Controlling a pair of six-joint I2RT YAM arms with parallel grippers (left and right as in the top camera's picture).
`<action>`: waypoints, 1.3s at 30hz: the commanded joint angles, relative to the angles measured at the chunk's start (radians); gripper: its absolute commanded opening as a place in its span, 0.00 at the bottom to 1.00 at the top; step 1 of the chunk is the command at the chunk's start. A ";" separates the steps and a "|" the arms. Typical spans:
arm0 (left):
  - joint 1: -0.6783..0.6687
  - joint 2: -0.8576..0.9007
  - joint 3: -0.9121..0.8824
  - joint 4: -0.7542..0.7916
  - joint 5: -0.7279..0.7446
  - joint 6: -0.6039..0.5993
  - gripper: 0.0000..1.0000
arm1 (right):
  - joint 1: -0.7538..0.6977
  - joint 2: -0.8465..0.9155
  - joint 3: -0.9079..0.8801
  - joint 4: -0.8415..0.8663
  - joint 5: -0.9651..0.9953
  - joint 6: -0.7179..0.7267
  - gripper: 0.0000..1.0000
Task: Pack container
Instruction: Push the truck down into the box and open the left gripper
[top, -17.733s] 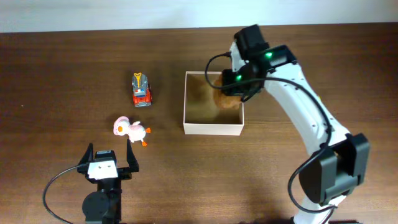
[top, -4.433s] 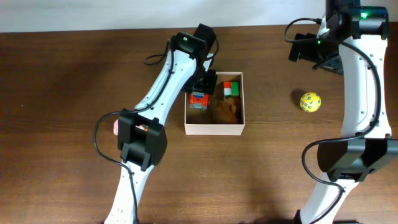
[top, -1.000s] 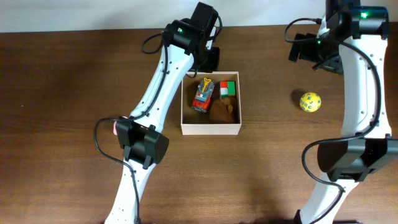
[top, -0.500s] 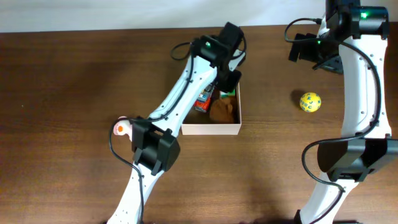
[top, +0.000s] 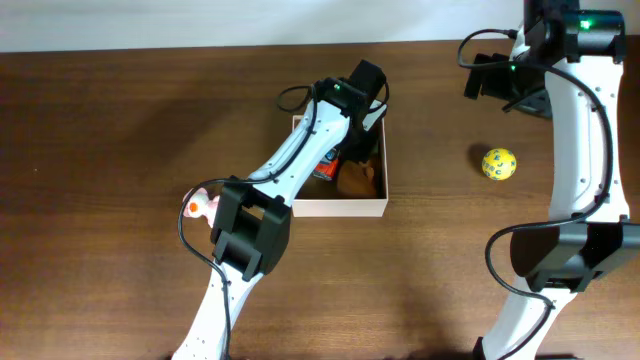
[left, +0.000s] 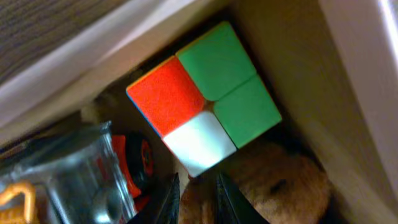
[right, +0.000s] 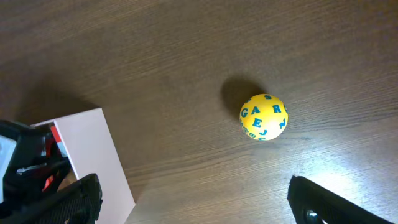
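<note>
The container (top: 340, 208) is a square white-walled box in the middle of the table. My left gripper (top: 360, 125) hangs over its back right part, nearly shut, with only a narrow gap and nothing in it. In the left wrist view the left gripper (left: 198, 200) sits just above a brown plush toy (left: 273, 183). Beyond it lie a red, green and white cube (left: 208, 102) and a red toy car (left: 93, 180), against the container wall (left: 367, 93). My right gripper (top: 505, 88) stands wide open at the back right, above bare table.
A yellow ball (top: 499, 163) with blue letters lies right of the container; the same ball (right: 263, 116) shows ahead of the right gripper (right: 196, 199). A pink and white duck toy (top: 200, 206) lies left of the container, partly behind my left arm.
My left arm has swung from near the duck toy to over the container's back right part and dipped toward the toys. The right arm has moved off the container, risen and opened its gripper; the ball has not moved.
</note>
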 joint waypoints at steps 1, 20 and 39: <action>0.005 0.009 -0.013 0.011 -0.048 0.017 0.22 | 0.000 0.000 0.015 0.000 0.009 -0.006 0.99; 0.002 0.008 -0.012 -0.033 -0.274 -0.151 0.21 | 0.000 0.000 0.015 0.000 0.009 -0.006 0.99; 0.002 0.008 0.076 -0.066 -0.372 -0.304 0.21 | 0.000 0.000 0.015 0.001 0.010 -0.007 0.99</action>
